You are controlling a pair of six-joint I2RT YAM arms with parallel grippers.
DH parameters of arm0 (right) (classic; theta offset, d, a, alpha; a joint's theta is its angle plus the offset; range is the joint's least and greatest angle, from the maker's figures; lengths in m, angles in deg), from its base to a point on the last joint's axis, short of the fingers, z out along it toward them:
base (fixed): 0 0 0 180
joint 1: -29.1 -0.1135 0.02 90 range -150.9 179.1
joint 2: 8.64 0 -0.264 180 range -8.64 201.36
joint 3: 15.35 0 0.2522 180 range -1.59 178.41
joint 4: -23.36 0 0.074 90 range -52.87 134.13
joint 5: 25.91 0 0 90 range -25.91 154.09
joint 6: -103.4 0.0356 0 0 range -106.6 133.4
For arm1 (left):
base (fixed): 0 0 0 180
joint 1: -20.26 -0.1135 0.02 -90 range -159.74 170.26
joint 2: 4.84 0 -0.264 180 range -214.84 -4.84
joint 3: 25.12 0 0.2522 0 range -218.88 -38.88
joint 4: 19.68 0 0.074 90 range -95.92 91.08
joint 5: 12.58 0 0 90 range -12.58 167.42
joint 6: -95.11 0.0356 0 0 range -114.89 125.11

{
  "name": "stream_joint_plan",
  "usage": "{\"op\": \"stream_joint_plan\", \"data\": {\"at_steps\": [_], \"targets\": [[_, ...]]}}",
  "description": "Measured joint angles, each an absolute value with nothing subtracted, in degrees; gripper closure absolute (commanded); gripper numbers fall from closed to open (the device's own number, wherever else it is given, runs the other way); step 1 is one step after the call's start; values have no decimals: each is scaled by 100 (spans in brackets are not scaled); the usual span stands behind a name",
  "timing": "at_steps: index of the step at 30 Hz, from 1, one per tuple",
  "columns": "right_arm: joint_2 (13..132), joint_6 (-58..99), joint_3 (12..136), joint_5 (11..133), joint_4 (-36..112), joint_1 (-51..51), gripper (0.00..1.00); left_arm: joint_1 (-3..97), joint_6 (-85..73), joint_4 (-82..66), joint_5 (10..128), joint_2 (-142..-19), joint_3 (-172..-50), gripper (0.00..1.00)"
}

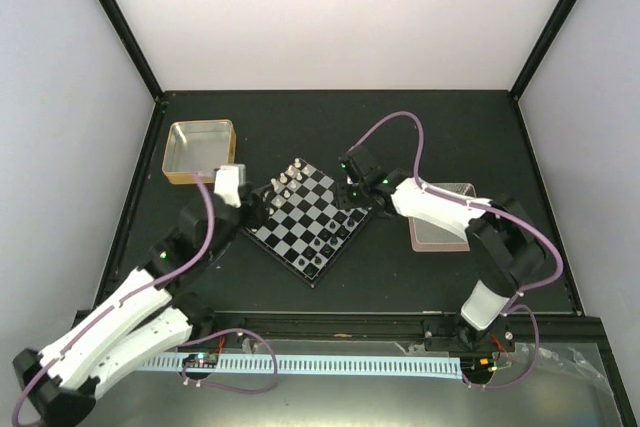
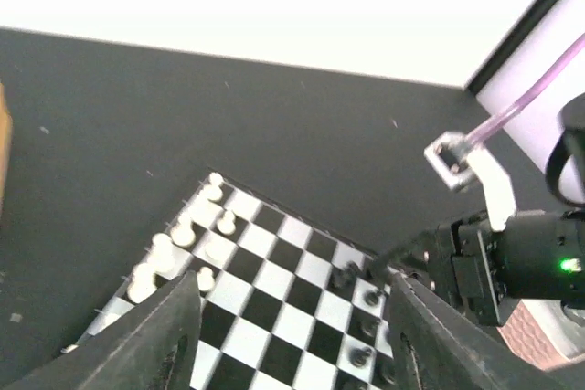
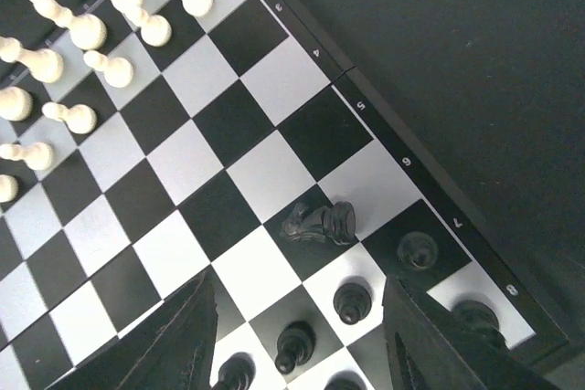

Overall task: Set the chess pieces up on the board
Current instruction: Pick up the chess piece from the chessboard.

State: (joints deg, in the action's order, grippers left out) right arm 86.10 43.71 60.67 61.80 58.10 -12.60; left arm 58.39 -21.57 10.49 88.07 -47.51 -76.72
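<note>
1. The left gripper (image 2: 292,285) hangs released and empty over the left corner of the small square black-and-silver checked chessboard (image 1: 312,222).
2. The right gripper (image 3: 297,280) is spread wide, empty, above the standing black pawns (image 3: 352,299); beside them a tiny black knight (image 3: 318,223) lies toppled.
3. The matte cream-white pieces (image 3: 117,70) stand along the board's far-left side.
4. A gold-rimmed metal tray (image 1: 200,152) sits beyond.
</note>
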Motion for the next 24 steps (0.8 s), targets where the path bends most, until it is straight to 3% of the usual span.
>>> {"op": "stream_joint_plan", "data": {"at_steps": [7,24], "targets": [[9318,4288,6571,6333,6050,-1262,51,5813,-1988,1014,9437,-3527,-7202,37],[10103,4427,7330,6158,6715,-1260,54,5811,-1921,1016,9605,-3759,-7200,36]]}}
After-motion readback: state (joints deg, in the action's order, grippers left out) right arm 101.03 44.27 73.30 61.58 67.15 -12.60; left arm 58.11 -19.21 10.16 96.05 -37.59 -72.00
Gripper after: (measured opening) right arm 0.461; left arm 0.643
